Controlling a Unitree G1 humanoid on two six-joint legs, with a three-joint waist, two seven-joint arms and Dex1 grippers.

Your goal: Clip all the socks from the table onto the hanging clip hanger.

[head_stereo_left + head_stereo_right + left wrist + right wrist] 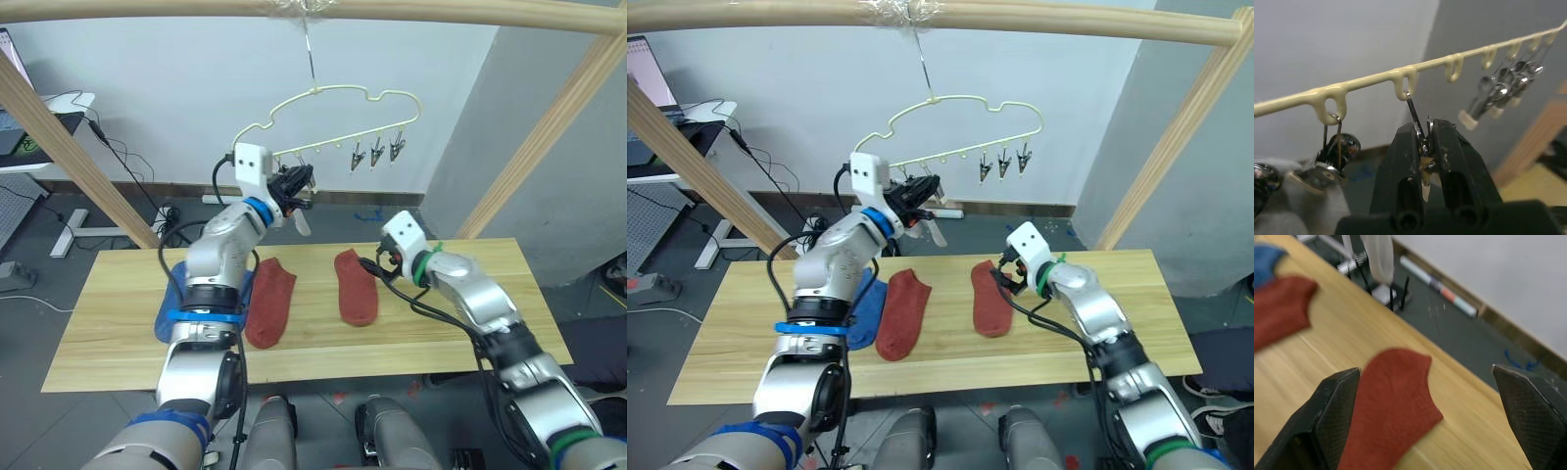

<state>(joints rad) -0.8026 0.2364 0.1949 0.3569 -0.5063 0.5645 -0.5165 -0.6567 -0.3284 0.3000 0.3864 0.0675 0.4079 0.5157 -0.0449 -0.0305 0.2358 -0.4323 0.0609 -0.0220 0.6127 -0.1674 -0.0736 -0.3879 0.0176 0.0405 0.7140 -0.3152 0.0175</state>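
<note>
The left gripper pinches a metal clip on the clip hanger, likely needing steady pressure, while the right gripper, spread wide, hovers over a rust-red sock on the table.

Head stereo pair looks down over the table and hanger. Left wrist camera sits close under the hanger's clips; right wrist camera skims low, apparently toward the far edge.
</note>
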